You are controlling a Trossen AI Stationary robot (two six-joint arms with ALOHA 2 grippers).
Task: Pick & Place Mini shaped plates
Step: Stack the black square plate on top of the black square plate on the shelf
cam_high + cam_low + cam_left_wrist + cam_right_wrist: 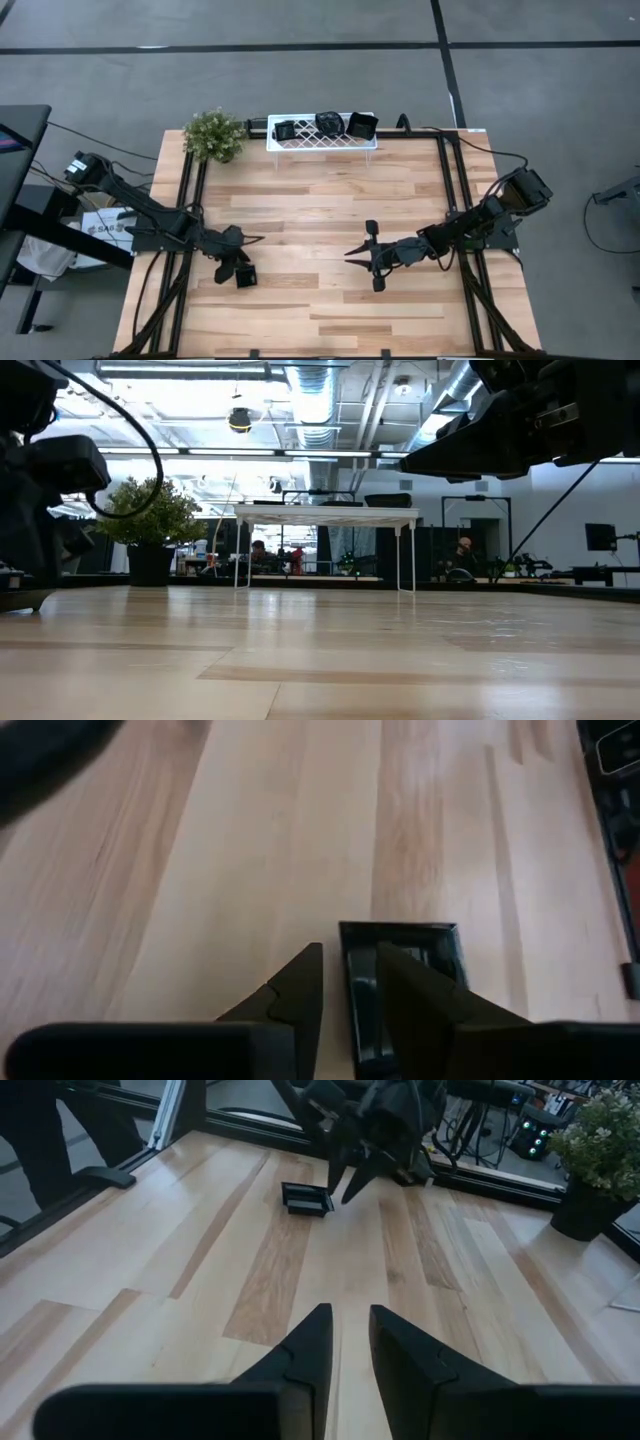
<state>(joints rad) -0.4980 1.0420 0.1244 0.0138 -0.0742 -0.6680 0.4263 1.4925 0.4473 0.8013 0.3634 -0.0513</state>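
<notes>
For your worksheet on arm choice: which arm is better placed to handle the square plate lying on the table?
Left: the left gripper is right at the square plate, fingers astride its rim. The right gripper hangs farther off, empty.
</notes>
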